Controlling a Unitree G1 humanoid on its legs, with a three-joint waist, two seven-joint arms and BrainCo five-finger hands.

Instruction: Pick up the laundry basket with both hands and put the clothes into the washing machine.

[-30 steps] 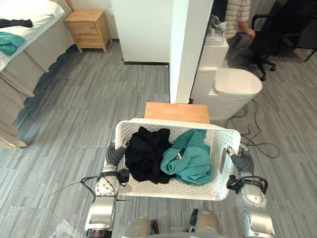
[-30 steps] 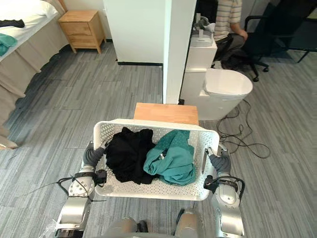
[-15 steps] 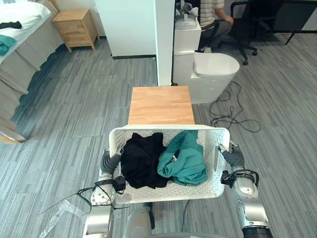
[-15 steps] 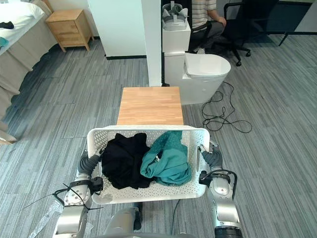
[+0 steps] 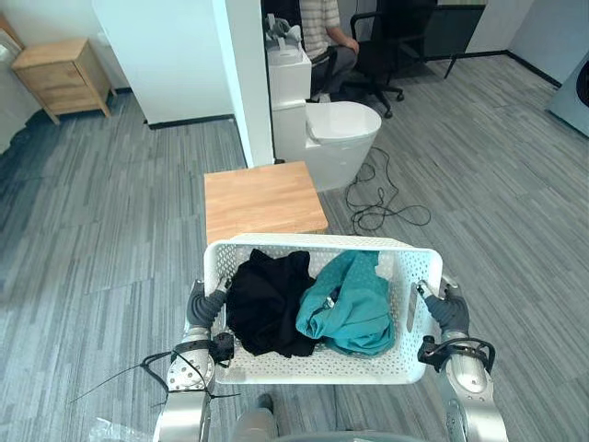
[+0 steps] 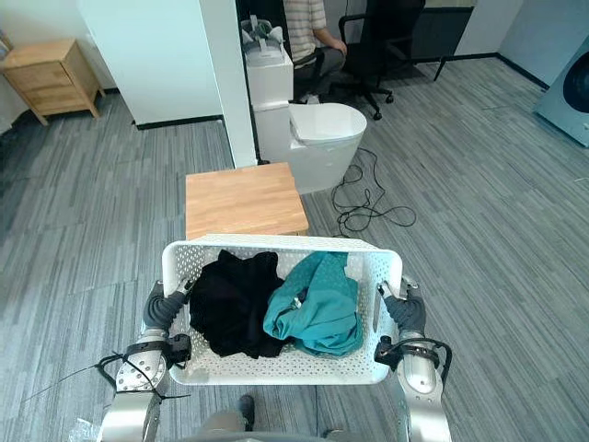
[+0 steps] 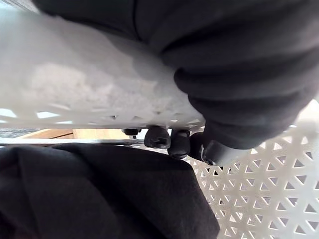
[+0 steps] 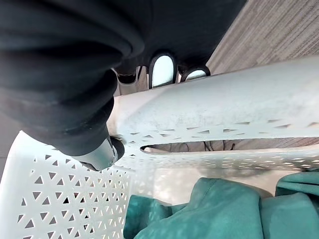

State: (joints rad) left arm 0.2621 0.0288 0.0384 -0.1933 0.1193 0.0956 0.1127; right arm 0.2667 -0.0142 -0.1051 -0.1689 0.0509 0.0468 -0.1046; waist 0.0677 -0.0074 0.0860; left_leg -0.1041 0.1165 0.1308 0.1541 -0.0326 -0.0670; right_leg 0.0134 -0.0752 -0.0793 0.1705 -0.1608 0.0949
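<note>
**Basket held between both hands, washer off to the right**

Reading from the left, we see the left hand (image 5: 204,304) clenched on one short end of the white perforated plastic laundry basket (image 5: 317,366). Inside it lie the crumpled black garment (image 5: 267,302) and the teal garment (image 5: 352,308). The right hand (image 5: 449,311) is clenched on the other end. The basket's long axis runs hand to hand. The grey round-doored appliance (image 6: 571,92) at far right, probably the washing machine, lies well apart, on the right hand's side.
</note>
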